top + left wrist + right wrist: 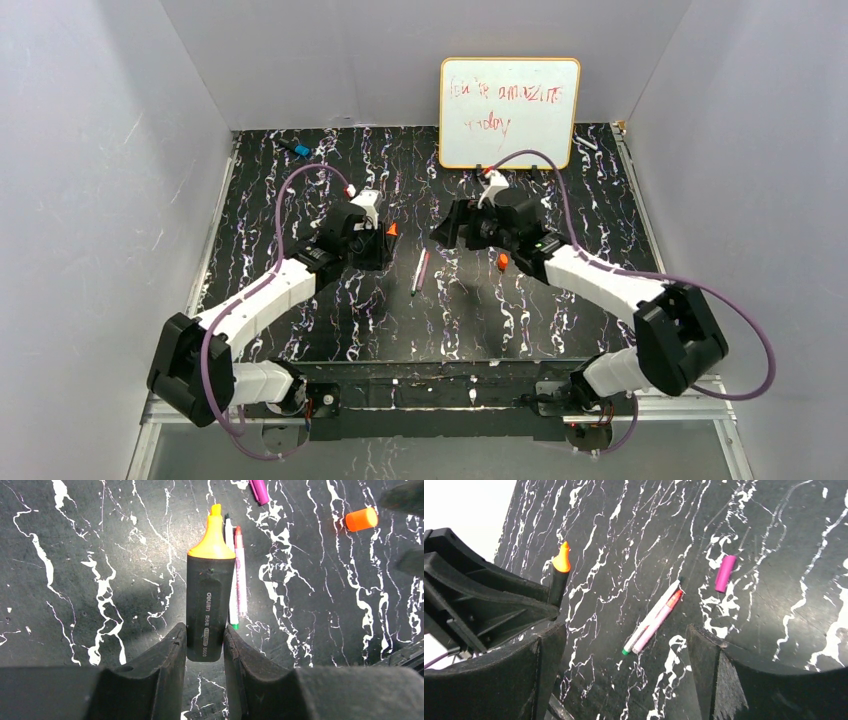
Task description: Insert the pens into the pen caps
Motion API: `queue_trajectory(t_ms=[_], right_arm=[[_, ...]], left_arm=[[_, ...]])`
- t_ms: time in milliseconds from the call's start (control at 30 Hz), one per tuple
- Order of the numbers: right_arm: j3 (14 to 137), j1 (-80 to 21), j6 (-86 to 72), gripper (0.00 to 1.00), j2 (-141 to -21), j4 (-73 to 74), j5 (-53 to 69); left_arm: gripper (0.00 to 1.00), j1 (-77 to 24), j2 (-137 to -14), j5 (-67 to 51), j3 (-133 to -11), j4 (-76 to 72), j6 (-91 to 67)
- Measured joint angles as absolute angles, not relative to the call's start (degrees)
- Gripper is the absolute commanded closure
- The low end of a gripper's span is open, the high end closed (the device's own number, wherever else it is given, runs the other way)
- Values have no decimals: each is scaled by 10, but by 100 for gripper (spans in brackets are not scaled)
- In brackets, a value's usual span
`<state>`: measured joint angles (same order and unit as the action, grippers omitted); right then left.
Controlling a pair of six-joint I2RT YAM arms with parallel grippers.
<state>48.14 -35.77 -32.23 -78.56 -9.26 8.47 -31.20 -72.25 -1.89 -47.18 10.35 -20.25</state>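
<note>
left gripper (205, 650) grips the black-bodied marker (210, 605); right gripper (624, 675) gapes.

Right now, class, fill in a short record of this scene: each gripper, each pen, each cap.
left gripper: shut on orange marker, tip bare
right gripper: open, holding nothing, above the table
white pen: flat on table, right beside pink pen
pink pen: flat on table, red tip bare
orange cap: loose on table, apart from the pens
magenta cap: loose on table, apart from the pens
</note>
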Motion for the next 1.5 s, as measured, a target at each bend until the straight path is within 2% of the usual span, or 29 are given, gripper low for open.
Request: queue_trajectory(t_ms=[500, 1133, 1400, 1500], right_arm=[[579, -448, -329, 9, -923, -157, 57], [622, -468, -333, 19, -999, -211, 44], [629, -468, -335, 35, -1013, -216, 47], [629, -468, -338, 45, -1014, -217, 51]], left_arm=[[100, -312, -710, -29, -472, 103, -221], [100, -313, -698, -54, -485, 99, -245], [100, -314, -698, -54, -485, 98, -247], [100, -314, -698, -54, -485, 98, -247]])
